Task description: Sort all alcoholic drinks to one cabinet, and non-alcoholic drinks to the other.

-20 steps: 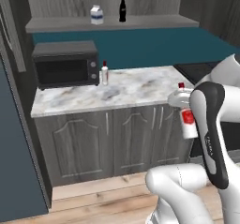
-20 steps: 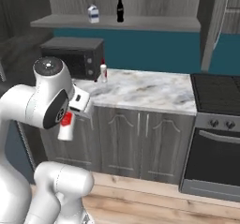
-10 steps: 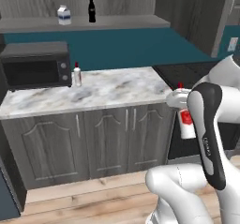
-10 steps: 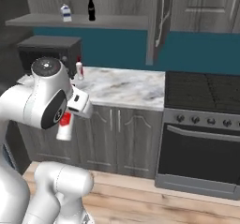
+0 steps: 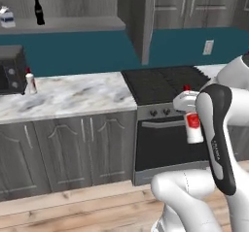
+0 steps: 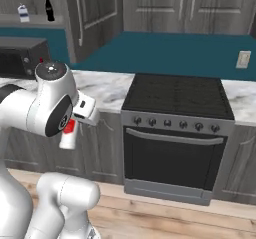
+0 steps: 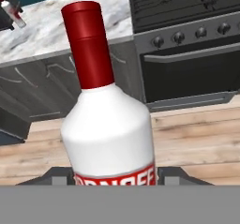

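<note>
My gripper is shut on an alcoholic drink, a white bottle with a red cap and red label, held upright in front of the robot. The bottle hangs level with the oven front, with the gripper around its upper body. From the right, the bottle sits under the gripper. A second red-capped bottle stands on the marble counter by the microwave. The non-alcoholic drinks, a milk carton and a black cola bottle, stand on the upper left shelf.
A black stove with an oven stands straight ahead, marble counter on both sides. A microwave sits at the left. An open cabinet door juts out above the stove's left edge. Closed upper cabinets hang over the stove.
The base has driven to the right, so the whole scene has slid left and the stove has come into the middle. The bottle stays in my gripper, unchanged.
</note>
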Available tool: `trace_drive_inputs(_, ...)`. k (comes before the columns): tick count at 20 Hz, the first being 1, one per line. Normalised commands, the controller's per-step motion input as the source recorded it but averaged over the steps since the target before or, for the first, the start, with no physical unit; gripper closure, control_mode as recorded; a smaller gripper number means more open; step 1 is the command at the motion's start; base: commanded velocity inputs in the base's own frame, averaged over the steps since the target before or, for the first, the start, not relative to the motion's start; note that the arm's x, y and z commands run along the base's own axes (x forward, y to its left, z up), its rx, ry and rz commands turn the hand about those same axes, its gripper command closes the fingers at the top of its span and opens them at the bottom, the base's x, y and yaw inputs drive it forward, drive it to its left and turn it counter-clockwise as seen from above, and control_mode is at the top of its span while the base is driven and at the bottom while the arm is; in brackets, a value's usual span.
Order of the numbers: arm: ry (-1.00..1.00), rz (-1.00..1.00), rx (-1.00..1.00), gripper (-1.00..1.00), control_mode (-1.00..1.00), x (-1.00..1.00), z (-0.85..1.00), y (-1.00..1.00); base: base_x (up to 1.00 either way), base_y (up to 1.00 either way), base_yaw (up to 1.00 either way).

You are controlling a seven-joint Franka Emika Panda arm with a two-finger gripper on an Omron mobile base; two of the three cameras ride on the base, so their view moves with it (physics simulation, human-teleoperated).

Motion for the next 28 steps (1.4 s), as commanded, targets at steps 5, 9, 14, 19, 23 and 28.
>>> trace_drive_inputs(5,0.0,0.0,0.0,1.0,1.0,0.0,0.0,0.0,0.0,-1.0,-0.02)
trace_drive_inputs(9,0.0,0.0,0.0,1.0,1.0,0.0,0.0,0.0,0.0,-1.0,-0.02)
trace_drive_inputs(14,0.0,0.0,0.0,1.0,1.0,0.0,0.0,0.0,0.0,-1.0,-0.02)
trace_drive_inputs(19,0.0,0.0,0.0,1.0,1.0,0.0,0.0,0.0,0.12,-1.0,-0.03)
trace_drive_inputs(23,0.0,0.0,0.0,1.0,1.0,0.0,0.0,0.0,0.31,-0.95,-0.03)
trace_drive_inputs(28,0.0,0.0,0.0,1.0,1.0,0.0,0.0,0.0,0.47,-0.81,-0.02)
